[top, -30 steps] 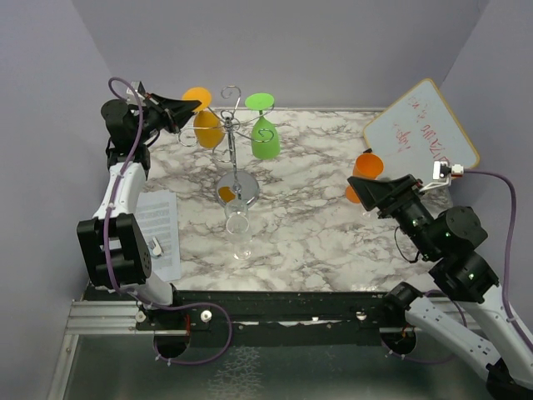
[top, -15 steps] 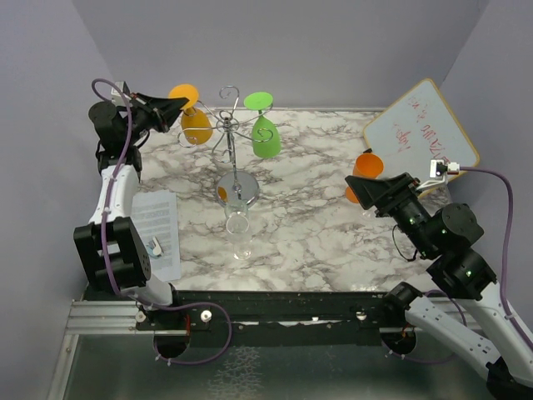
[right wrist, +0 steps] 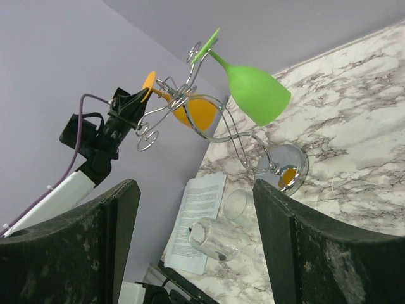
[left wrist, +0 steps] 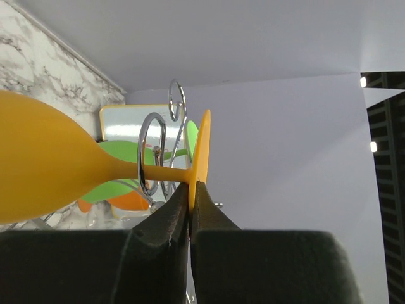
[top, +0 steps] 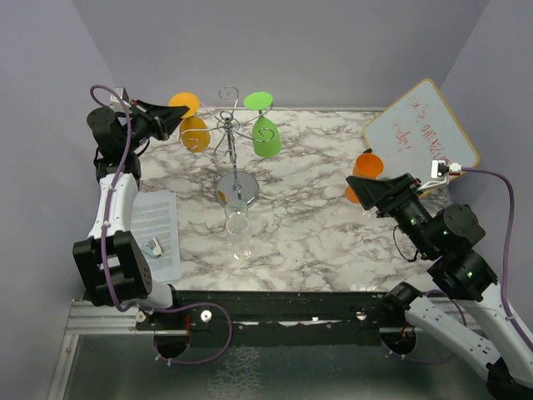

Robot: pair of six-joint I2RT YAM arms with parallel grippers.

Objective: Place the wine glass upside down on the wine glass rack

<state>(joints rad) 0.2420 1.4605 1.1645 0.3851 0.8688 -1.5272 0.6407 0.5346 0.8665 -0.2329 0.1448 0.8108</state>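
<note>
Your left gripper [left wrist: 190, 190] pinches the foot rim of the orange wine glass [left wrist: 57, 164]. Its stem runs sideways from the jaws, seemingly through a scroll of the wine glass rack [left wrist: 152, 149] just beyond. Drag further and the rack may tip. Your right gripper [right wrist: 193, 187] gapes empty. Versus a second ago, glass and gripper sit farther out from the rack's centre.

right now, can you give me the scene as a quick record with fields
left pincer: shut on the foot of the orange wine glass, held upside down
wine glass rack: green glass hangs upside down on it
orange wine glass hooked on rack: stem is at a left arm, seating cannot be told
right pincer: open, empty
table: clear glasses standing on it
</note>
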